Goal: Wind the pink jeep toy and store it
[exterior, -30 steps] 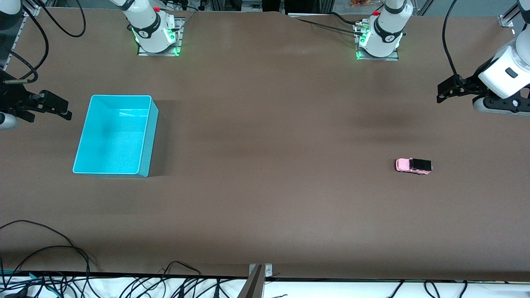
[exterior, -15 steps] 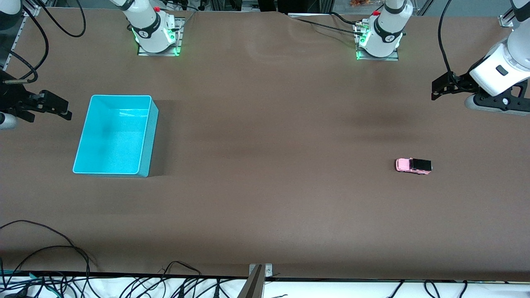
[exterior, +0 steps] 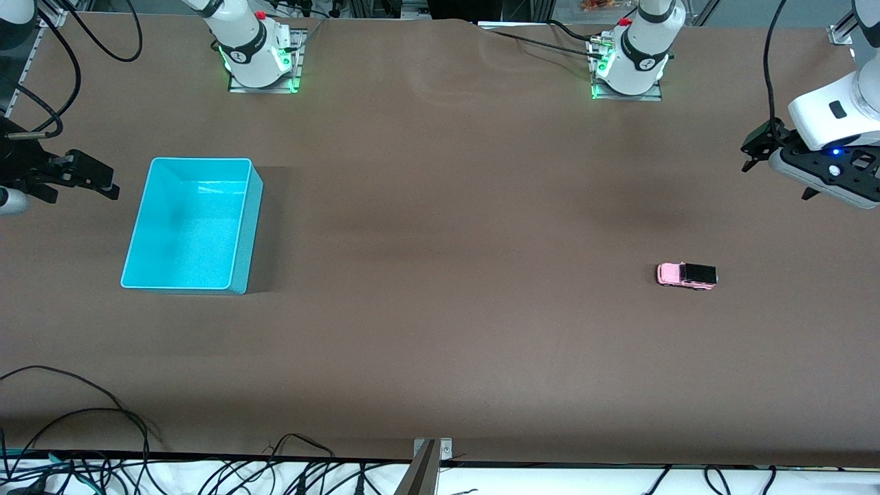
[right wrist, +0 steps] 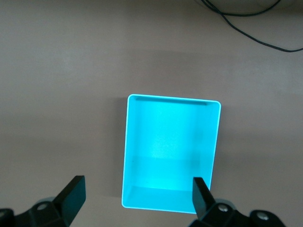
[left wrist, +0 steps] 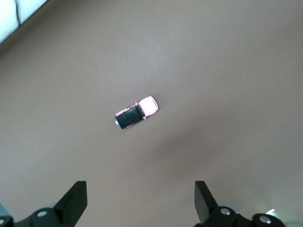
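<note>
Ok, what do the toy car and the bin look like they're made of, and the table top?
Toy car: looks like hard moulded plastic, pink body, glossy black roof; could be die-cast. Bin: thin smooth plastic, cyan, with a bright sheen on its inner wall. Table top: matte brown covering, slightly rippled near the arm bases, so likely a laid sheet or mat.

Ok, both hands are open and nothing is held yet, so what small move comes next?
Probably bring the left hand down over the small pink toy jeep with the black roof. It sits alone on the brown table toward the left arm's end, in that wrist's view, untouched. The right hand waits over the open cyan plastic bin.
</note>
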{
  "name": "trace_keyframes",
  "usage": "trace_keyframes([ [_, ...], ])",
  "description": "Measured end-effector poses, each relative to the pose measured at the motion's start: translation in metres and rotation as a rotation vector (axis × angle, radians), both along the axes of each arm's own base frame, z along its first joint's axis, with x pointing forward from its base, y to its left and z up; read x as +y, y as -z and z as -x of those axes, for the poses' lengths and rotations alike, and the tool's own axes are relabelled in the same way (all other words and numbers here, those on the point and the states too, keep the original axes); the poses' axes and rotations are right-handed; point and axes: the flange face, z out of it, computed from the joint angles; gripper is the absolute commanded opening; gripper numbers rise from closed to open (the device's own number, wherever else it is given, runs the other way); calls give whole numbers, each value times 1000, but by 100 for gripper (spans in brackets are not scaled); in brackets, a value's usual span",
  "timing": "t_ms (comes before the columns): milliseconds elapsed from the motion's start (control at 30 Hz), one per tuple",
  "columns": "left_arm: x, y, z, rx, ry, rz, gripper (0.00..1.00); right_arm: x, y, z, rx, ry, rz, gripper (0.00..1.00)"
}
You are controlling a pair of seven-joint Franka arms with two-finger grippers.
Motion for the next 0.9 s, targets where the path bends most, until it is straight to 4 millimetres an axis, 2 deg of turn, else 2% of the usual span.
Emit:
trace_keyframes([
  [234, 20, 19, -15, 16, 245, 1, 100, 0, 0, 0, 0, 0, 0, 100],
  [401, 35, 44, -27, 55, 399, 7, 100, 0, 0, 0, 0, 0, 0, 100],
  [534, 50, 77, -39, 88, 547, 36, 100, 0, 0, 0, 0, 0, 0, 100],
  [768, 78, 157, -63, 99, 803, 137, 100, 0, 0, 0, 0, 0, 0, 100],
  [901, 87, 198, -72, 105, 891, 143, 100, 0, 0, 0, 0, 1, 0, 100],
])
